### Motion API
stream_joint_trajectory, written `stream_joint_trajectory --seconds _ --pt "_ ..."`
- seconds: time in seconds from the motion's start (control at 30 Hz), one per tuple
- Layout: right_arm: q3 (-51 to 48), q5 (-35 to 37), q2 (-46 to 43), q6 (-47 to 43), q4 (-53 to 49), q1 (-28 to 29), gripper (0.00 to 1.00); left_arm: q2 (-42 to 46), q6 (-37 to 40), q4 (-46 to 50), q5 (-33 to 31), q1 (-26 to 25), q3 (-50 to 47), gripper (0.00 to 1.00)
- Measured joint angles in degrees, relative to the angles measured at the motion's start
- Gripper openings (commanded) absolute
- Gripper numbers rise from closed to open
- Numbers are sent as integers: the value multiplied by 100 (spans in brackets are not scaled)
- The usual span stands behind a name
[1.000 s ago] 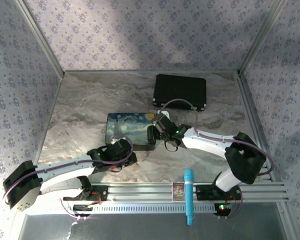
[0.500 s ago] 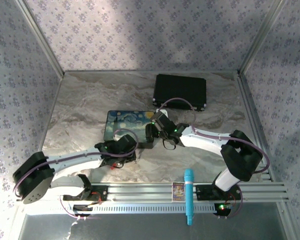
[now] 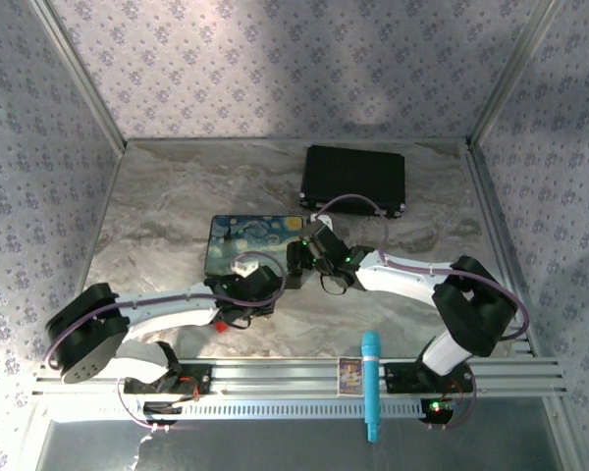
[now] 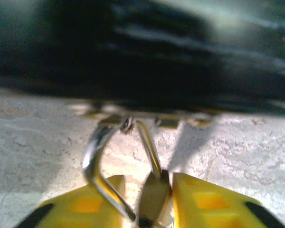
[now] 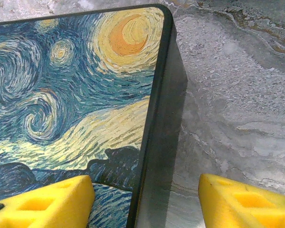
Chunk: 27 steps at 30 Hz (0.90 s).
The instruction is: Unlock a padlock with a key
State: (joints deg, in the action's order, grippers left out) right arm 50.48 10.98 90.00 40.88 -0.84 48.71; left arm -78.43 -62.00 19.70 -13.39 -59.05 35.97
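Okay, left gripper is down low at the near wall of the painted box, pads a little apart around a thin brassy sliver seen edge-on. A silver wire loop rises out of it twd the box wall. That reads as body plus shackle, so I'm calling it the padlock, tho the shot's v. soft. Loop top sits right at a brassy blur along the foot of the wall; touching or just in front, can't tell. Shackle latched or sprung? Sprung, one leg's free of the body.

Over to the right gripper: fingers spread wide, nothing btwn them but the box's right-hand corner edge. One tip is over the painted lid, the other over the marble table. No contact w/ the box that I can see.

Progress check, my read: late. Lock is in hand, and it's already open. The key isn't in either gripper as far as I can judge, but fetching it, lining it up w/ the keyhole, turning it and popping the shackle are all done. Right arm's the free one.
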Motion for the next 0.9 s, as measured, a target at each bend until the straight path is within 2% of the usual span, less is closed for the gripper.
stream_joint_trajectory --seconds 0.3,0.43,0.5,0.77,0.9 --pt "-92 -35 -11 31 157 -9 62 -509 42 350 -450 -352 260 31" --pt "-160 -26 -37 39 251 -11 62 -597 -31 581 -608 -437 369 20" --pt "-175 -20 -37 55 280 -48 62 -634 -55 734 -662 -501 446 18" --pt "-197 -28 -37 76 343 -59 62 -1003 -61 1473 -894 -741 883 18" --pt "-210 -24 -37 94 367 -61 62 -1224 -181 1781 -1064 -817 1099 24"
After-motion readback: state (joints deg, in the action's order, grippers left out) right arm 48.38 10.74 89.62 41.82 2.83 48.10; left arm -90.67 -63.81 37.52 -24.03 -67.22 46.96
